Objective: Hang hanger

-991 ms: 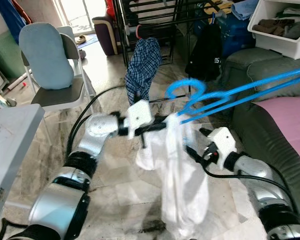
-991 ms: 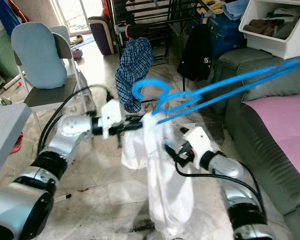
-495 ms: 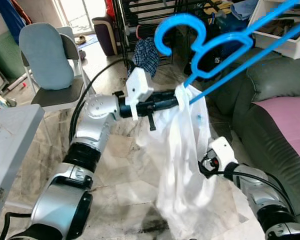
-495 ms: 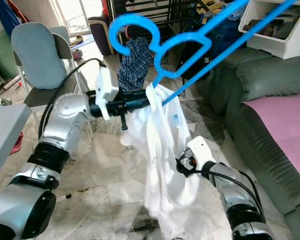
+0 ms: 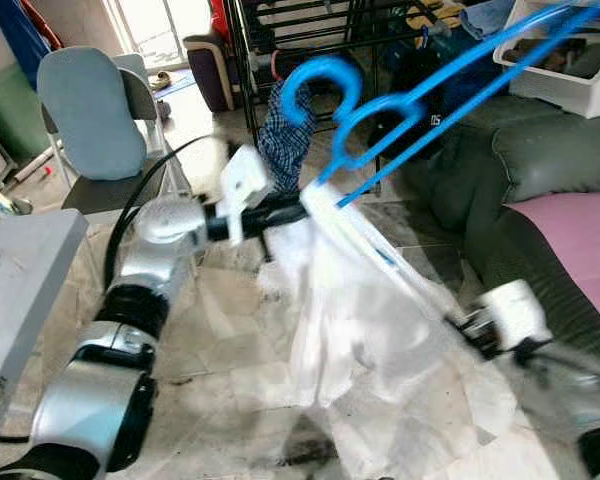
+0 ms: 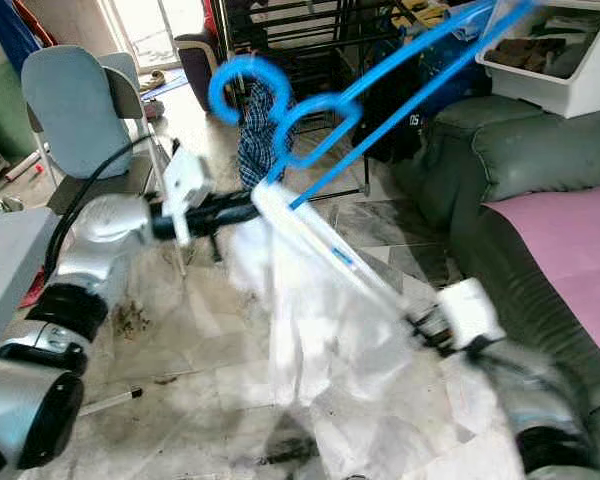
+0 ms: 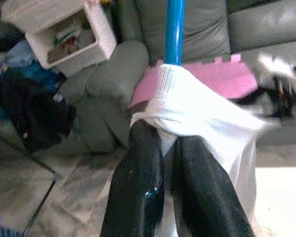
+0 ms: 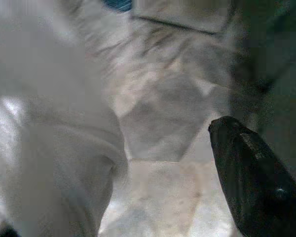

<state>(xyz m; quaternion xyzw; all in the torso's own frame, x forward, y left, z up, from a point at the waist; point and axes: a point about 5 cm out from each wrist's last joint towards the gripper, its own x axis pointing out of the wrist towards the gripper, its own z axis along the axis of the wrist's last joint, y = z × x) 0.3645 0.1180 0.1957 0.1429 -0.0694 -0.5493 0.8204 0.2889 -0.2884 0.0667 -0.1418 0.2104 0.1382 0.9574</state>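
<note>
A blue plastic hanger (image 5: 320,65) carries a white garment (image 5: 350,310), its hook pointing up toward the rack. My left gripper (image 5: 298,207) is shut on the garment's collar, by the end of the hanger inside it, seen close up as left gripper (image 7: 168,136). My right gripper (image 5: 463,325), blurred, is low on the right by the sofa. A band of the garment runs taut from the hanger down to it. In the right wrist view one bare black finger (image 8: 251,173) stands well apart from the cloth (image 8: 49,123), with floor showing between.
A dark drying rack (image 5: 300,30) stands behind, with a checked cloth (image 5: 280,130) and a black garment (image 5: 420,85) hanging on it. A chair (image 5: 100,120) and grey table (image 5: 20,270) are left. A grey sofa (image 5: 550,170) with a pink cover and white bin (image 5: 570,70) are right.
My left arm lifted the hanger, then swung it left toward the rack. My right gripper moved out to the right, and the garment now stretches taut between the two.
</note>
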